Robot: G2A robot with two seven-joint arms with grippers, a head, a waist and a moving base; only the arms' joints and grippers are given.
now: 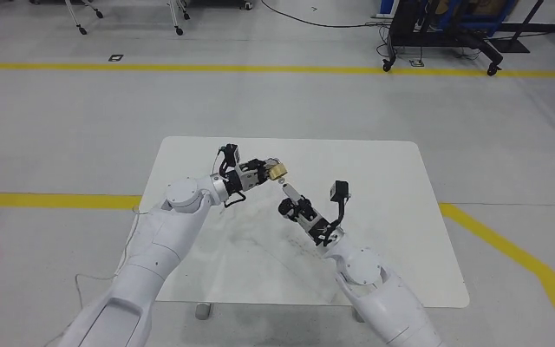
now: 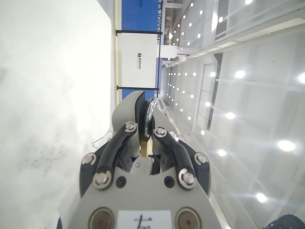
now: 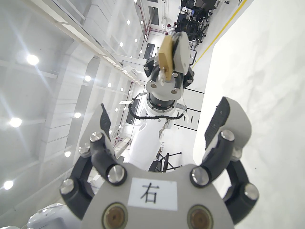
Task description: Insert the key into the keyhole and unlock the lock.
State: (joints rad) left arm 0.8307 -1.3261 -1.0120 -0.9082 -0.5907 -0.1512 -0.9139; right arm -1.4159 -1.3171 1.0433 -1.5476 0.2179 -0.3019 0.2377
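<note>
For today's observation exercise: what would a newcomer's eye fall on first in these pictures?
The brass padlock, clamped in the left gripper above the white table. Facing it close by, the right gripper hangs open and empty.

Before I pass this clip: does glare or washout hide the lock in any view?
Top view: even light, the lock stands out brass against the white table. Left wrist view: table washed near white, ceiling lamps flare, the lock sits shaded between the fingers of the left gripper. Right wrist view: lamps starburst to one side, lock clear of them.
</note>
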